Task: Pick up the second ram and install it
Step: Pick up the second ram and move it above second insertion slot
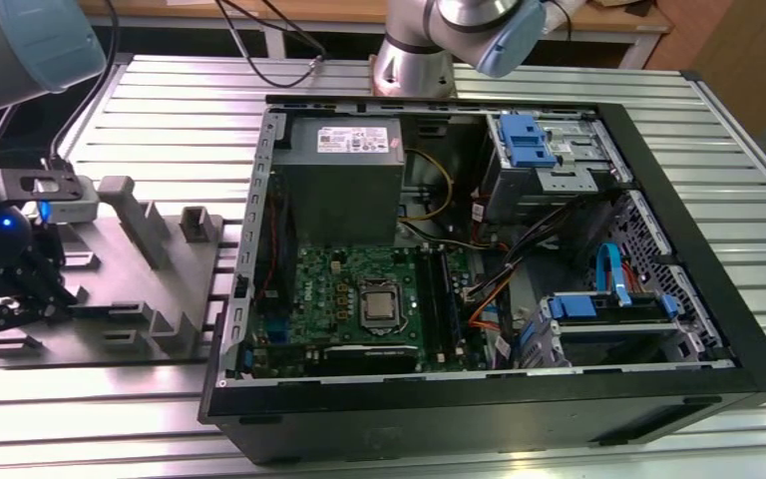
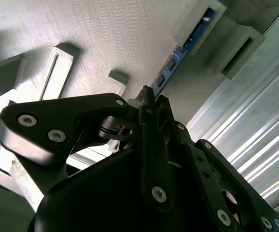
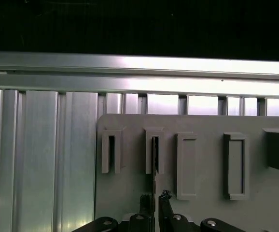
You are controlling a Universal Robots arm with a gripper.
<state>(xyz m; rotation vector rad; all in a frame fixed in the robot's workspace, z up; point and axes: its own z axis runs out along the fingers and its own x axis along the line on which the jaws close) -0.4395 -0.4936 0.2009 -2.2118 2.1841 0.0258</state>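
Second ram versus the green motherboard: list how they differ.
Colour: the second ram is dark blue, the motherboard green. Shape: the ram is a thin strip, the motherboard a broad board. Place: the ram stands on edge in the grey holder, the motherboard lies flat inside the computer case. Both are circuit boards.

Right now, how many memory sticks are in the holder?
1: the memory stick stands in one slot of the holder, end at the claw; other slots may hide more.

Robotics lab: slotted aluminium bench (image 1: 184, 100), open PC case (image 1: 490, 399), grey fixture (image 1: 157, 269).
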